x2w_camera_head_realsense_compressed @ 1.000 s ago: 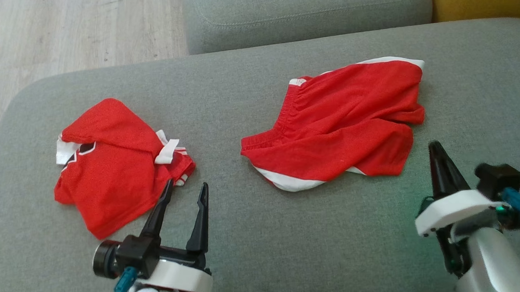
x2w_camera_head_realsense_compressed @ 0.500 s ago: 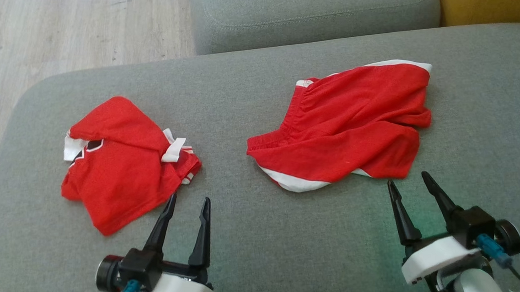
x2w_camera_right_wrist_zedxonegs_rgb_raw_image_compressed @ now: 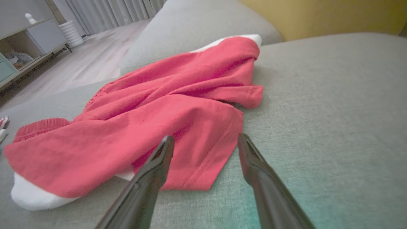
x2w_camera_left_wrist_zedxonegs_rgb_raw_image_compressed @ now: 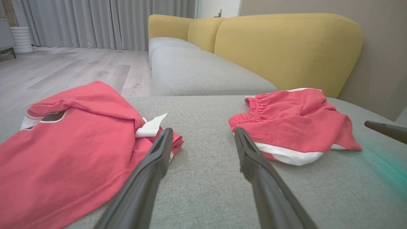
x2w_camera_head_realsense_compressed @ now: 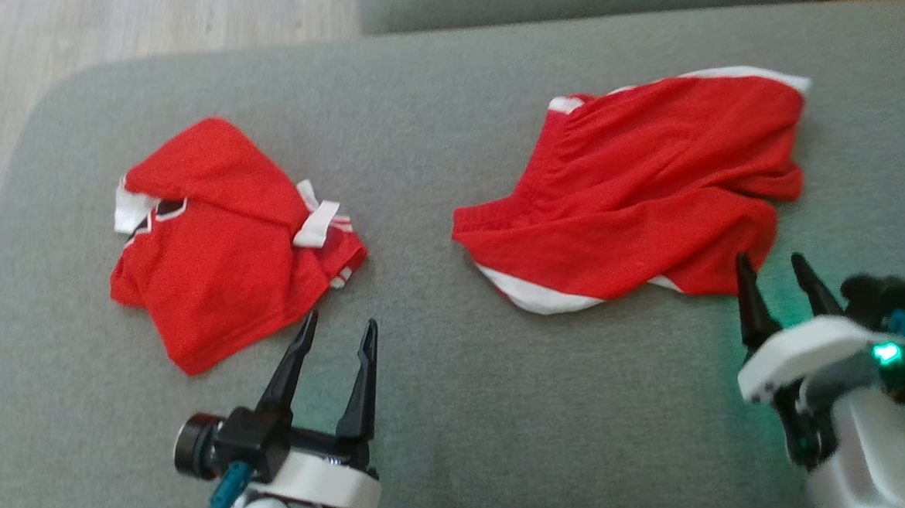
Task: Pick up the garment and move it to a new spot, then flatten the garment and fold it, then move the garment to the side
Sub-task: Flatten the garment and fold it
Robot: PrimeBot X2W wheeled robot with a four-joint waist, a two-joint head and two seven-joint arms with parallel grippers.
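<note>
The red shorts (x2w_camera_head_realsense_compressed: 650, 182) lie rumpled on the right half of the grey cushion (x2w_camera_head_realsense_compressed: 445, 409), a coarse woven seat with rounded corners. They are soft matte knit with a gathered elastic waistband and white trim at the hems. A red shirt (x2w_camera_head_realsense_compressed: 220, 251) (folded, with white cuffs) lies well apart to the left. The left gripper (x2w_camera_head_realsense_compressed: 341, 319) hovers just beside the shirt's hem, its tapered dark fingers spread. The right gripper (x2w_camera_head_realsense_compressed: 770, 258) is also spread, its tips at the shorts' near corner. A second ago its fingers were pressed together, farther from the cloth; both garments lie as they did then
</note>
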